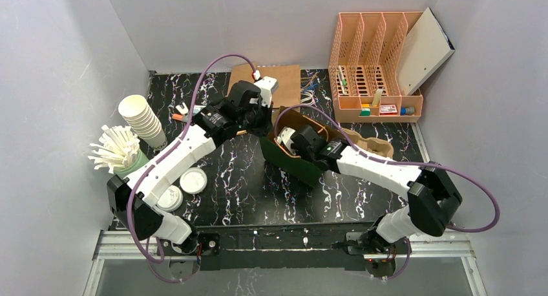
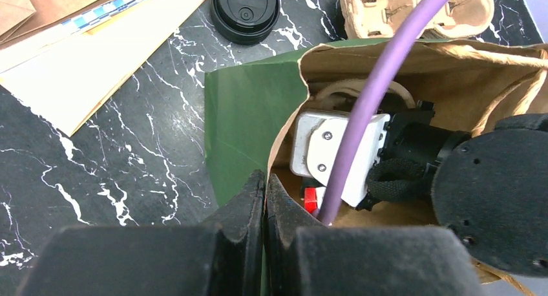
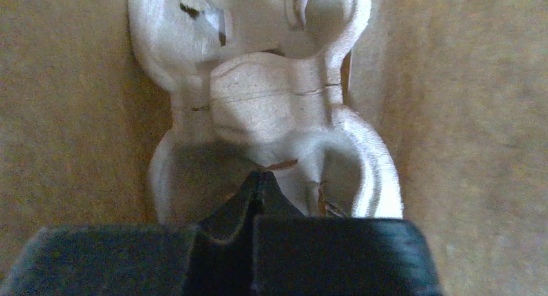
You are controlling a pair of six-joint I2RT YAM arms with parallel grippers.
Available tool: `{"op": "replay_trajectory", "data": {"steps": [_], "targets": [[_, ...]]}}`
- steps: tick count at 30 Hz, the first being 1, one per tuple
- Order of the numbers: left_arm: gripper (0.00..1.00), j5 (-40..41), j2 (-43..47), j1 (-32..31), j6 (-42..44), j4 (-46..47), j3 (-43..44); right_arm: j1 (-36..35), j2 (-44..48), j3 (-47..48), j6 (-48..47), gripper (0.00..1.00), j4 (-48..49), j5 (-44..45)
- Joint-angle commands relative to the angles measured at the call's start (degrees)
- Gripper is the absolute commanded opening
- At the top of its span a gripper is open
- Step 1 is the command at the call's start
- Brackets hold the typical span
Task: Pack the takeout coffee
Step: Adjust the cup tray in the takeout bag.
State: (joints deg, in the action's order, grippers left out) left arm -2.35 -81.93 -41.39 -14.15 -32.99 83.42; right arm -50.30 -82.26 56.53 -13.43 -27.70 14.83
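A green paper bag (image 1: 294, 161) with a brown inside stands open at the table's middle; it also shows in the left wrist view (image 2: 239, 115). My left gripper (image 1: 256, 129) (image 2: 265, 179) is shut on the bag's rim, with the paper edge between its fingers. My right arm reaches down into the bag. My right gripper (image 3: 262, 176) is shut over the near hollow of a pale pulp cup carrier (image 3: 271, 102) that lies on the bag's floor. In the top view the right gripper is hidden inside the bag.
A second pulp carrier (image 1: 375, 144) lies to the right of the bag. A black lid (image 2: 245, 11) and envelopes (image 2: 84, 50) lie at the back. A cup stack (image 1: 143, 118), a stirrer holder (image 1: 116, 150) and white lids (image 1: 192, 179) stand at the left. An orange organizer (image 1: 375, 70) is at the back right.
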Motion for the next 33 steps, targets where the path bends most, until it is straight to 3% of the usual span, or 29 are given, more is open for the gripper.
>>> {"op": "replay_trajectory", "data": {"steps": [1, 17, 28, 33], "targets": [[0.0, 0.9, -0.2, -0.2, -1.2, 0.2, 2.6, 0.3, -2.7, 2.3, 2.3, 0.01, -4.0, 1.0], [0.0, 1.6, -2.3, -0.1, -2.0, 0.5, 4.6, 1.1, -18.3, 13.9, 10.1, 0.01, -19.3, -2.3], [0.0, 5.4, -2.4, -0.2, -0.6, 0.8, 5.1, 1.1, -19.0, 15.2, 12.2, 0.01, -23.8, -6.2], [0.0, 4.7, -3.0, -0.2, 2.6, 2.3, 5.4, 1.1, -15.8, 21.5, 14.1, 0.01, -24.4, -8.6]]}}
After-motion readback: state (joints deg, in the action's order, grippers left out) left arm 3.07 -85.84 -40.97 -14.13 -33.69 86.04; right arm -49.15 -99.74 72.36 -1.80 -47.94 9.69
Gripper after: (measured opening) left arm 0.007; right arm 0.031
